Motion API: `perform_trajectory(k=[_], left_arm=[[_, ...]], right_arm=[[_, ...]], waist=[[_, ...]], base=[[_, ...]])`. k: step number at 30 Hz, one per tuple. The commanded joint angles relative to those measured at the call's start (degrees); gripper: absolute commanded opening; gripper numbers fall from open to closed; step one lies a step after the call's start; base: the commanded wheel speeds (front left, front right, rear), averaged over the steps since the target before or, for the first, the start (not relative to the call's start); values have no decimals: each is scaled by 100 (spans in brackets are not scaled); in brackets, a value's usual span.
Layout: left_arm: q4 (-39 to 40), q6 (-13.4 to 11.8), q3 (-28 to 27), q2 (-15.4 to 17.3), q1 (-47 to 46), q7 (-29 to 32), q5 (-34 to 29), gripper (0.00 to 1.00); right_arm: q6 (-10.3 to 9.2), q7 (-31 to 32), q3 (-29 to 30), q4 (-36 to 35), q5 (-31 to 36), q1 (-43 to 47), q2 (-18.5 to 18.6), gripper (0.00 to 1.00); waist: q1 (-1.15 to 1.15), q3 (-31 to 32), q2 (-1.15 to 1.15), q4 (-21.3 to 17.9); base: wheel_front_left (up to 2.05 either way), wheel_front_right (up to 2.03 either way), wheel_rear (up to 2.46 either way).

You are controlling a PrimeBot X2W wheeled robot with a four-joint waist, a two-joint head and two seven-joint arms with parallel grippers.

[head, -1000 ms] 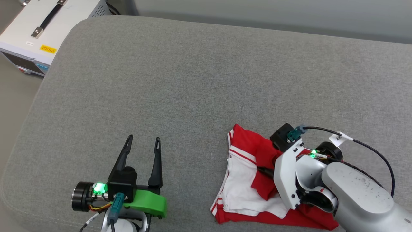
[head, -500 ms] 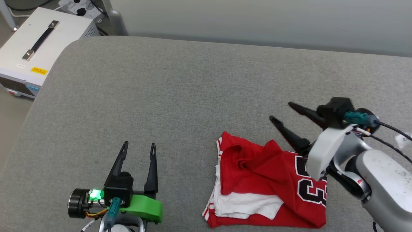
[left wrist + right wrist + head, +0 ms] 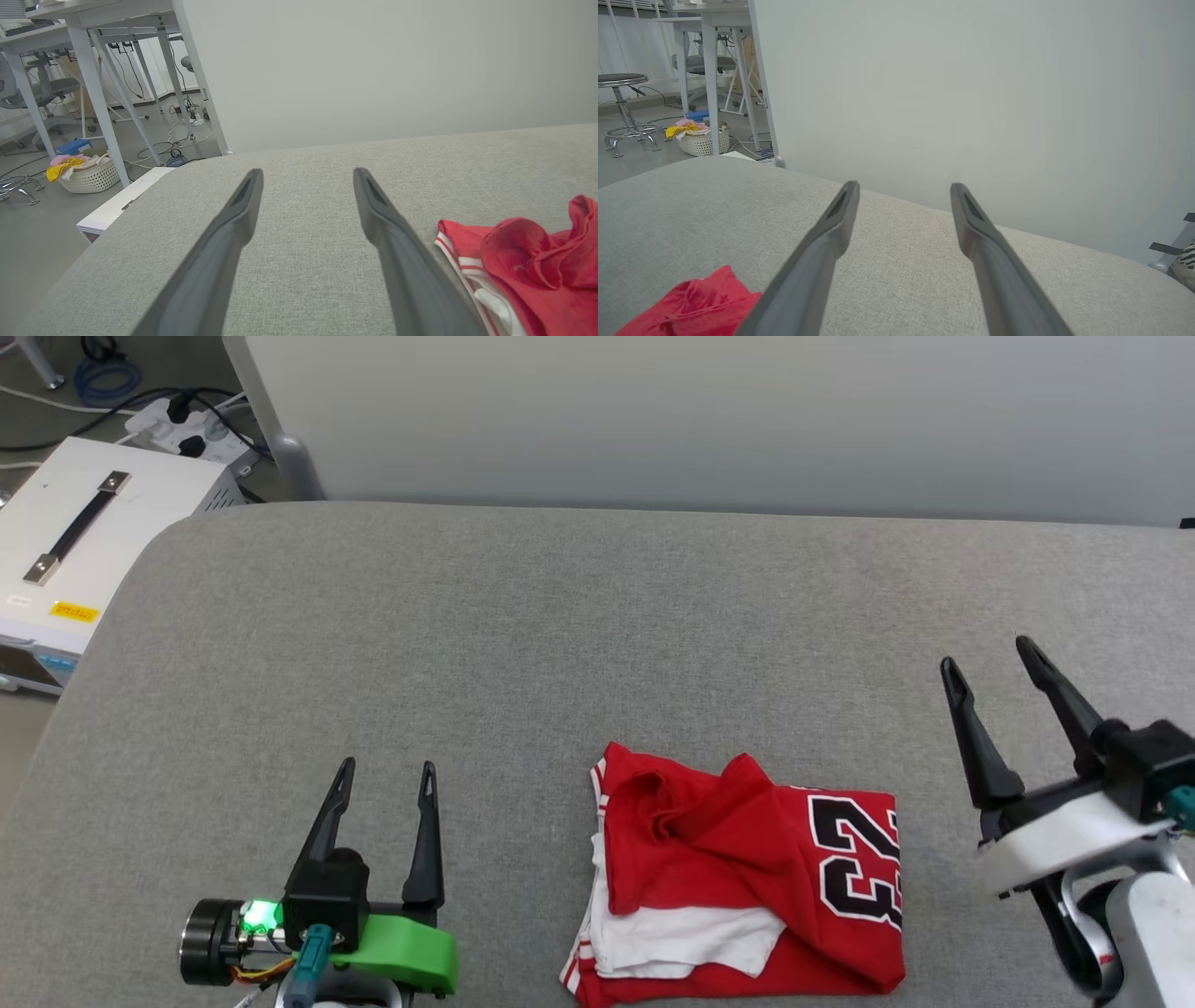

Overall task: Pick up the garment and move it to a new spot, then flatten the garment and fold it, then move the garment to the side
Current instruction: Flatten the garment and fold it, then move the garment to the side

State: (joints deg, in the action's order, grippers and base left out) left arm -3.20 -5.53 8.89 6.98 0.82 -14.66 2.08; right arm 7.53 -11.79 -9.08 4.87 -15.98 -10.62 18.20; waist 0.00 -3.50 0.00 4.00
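In the head view the garment (image 3: 747,877) lies as a compact folded bundle on the grey padded surface (image 3: 560,644), near its front edge, between the two grippers and touching neither. The fold looks done, though loosely: a red flap bunches at the top left, a white sleeve layer pokes out below, and striped trim shows along the left edge. The black "23" with its white outline faces up on the right side. Whether this spot counts as "the side" I cannot tell, so the last move may be left. The left gripper (image 3: 387,765) rests to the bundle's left, its fingers spread and empty. The right gripper (image 3: 985,653) stands well apart on the right, fingers also spread, holding nothing.

In the left wrist view the two dark, tapered fingers frame bare woven cloth, and the soft, wrinkled red jersey sits at the right edge.

In the right wrist view the fingers point toward a plain pale wall (image 3: 971,93), with a red corner at the lower left.
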Motion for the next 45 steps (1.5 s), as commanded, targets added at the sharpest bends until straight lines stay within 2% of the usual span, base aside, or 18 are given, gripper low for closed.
perform_trajectory(k=[1, 8, 12, 19, 29, 34, 40, 42, 45], left_arm=[[33, 18, -39, 17, 102, -34, 38, 100], [149, 103, -92, 46, 323, -34, 111, 100], [184, 124, -116, 64, 440, -34, 118, 100], [120, 155, -135, 102, 561, -34, 103, 100], [91, 145, -174, 94, 567, -34, 85, 100], [78, 159, -170, 81, 513, -34, 75, 100], [45, 205, -138, 50, 326, -34, 64, 100], [35, 214, -130, 37, 277, -34, 59, 100], [23, 224, -125, 18, 229, -34, 57, 100]], right_arm=[[-4, -105, 87, -90, 136, 184, -118, 100], [-4, -288, 593, -419, 341, 1016, -728, 100], [-4, -307, 714, -590, 439, 1451, -959, 100], [-4, -317, 820, -775, 575, 1917, -1184, 100], [-4, -319, 830, -817, 809, 2002, -1227, 100], [-4, -320, 837, -940, 926, 1685, -996, 100], [-4, -203, 945, -1140, 821, 912, -360, 100], [-4, 56, 928, -1134, 644, 627, -100, 100], [-4, 767, 741, -1058, 206, 197, 375, 100]], waist=[[0, 78, 0, -60], [0, 262, 0, -80], [0, 314, 0, -65], [0, 353, 0, -58], [0, 355, 0, -48], [0, 280, 0, -42], [0, 115, 0, 34], [0, 68, 0, 60], [0, -7, 0, 90]], base=[[0, 0, 0], [0, 0, 0], [0, 0, 0], [0, 0, 0], [0, 0, 0], [0, 0, 0], [0, 0, 0], [0, 0, 0], [0, 0, 0]])
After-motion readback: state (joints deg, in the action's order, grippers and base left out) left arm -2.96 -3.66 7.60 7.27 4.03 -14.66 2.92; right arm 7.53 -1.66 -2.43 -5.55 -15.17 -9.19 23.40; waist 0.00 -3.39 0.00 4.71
